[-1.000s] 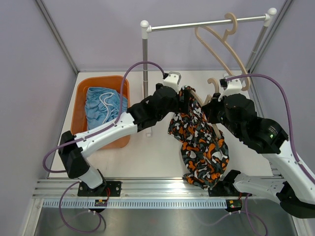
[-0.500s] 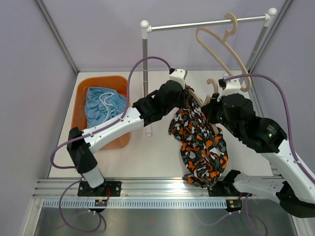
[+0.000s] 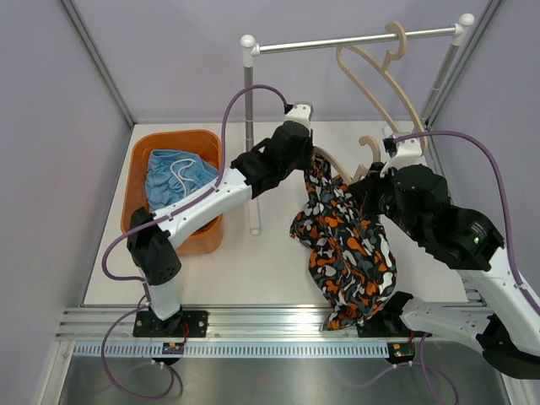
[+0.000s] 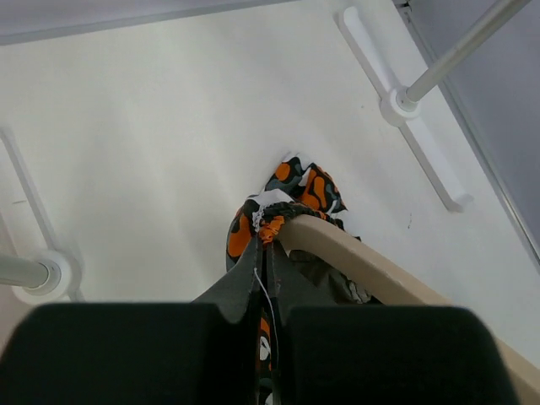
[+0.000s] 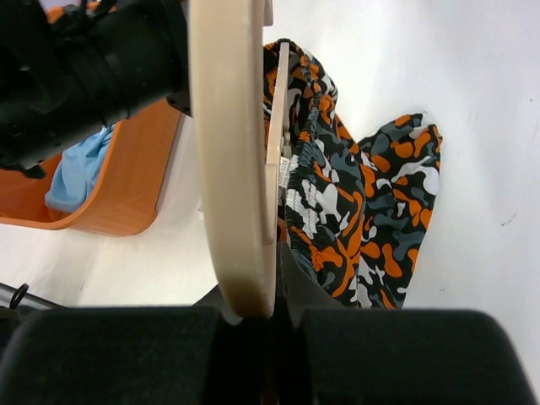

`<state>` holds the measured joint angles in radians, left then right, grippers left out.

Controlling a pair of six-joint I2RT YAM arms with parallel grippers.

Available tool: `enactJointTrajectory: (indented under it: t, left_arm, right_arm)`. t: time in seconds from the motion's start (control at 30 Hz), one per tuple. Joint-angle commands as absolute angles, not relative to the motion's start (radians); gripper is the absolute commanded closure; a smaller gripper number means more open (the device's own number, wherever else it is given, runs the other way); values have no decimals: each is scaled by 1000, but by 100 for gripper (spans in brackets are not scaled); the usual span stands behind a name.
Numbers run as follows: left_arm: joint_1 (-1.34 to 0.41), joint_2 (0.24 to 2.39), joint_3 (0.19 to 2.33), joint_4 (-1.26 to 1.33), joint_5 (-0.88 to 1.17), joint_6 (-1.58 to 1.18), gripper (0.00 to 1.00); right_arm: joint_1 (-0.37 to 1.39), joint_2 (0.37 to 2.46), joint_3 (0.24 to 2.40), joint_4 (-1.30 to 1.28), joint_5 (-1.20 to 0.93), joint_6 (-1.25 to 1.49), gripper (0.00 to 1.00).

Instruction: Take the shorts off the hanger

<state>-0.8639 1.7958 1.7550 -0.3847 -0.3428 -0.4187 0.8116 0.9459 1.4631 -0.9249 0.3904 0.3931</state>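
Both arms meet at the camouflage shorts (image 3: pixel 346 253) on a wooden hanger (image 5: pixel 232 152), in front of the clothes rail (image 3: pixel 354 40).

From above, both sets of fingertips are hidden behind wrists and cloth. The wrist views show the left gripper (image 4: pixel 263 314) pinched on the waistband at the hanger's end, and the right gripper (image 5: pixel 253 316) clamped on the hanger's arm. How much waistband stays hooked cannot be told. The shorts hang over the white table (image 3: pixel 270 261). Light blue shorts (image 3: pixel 173 181) lie in an orange basket (image 3: pixel 173 135) left of the rail's post. Grey walls close three sides, and open tabletop separates basket and hanger.
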Motion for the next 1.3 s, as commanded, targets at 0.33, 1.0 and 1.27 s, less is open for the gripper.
enactJointTrajectory:
  t: [0.33,1.0,1.27]
  left_arm:
    - [-827,1766,1658,-324,-275,-425,100]
    - [-1325,1370,1502,-403,-261,-235,100]
    - [-1511,1241,1482,-537,-356,-206,100]
  right_arm:
    - [825,907,1519,-916,419,391,100]
    - [812,1150,1669,-698,752,221,100]
    - [686,1302,1882,-681,698,164,100]
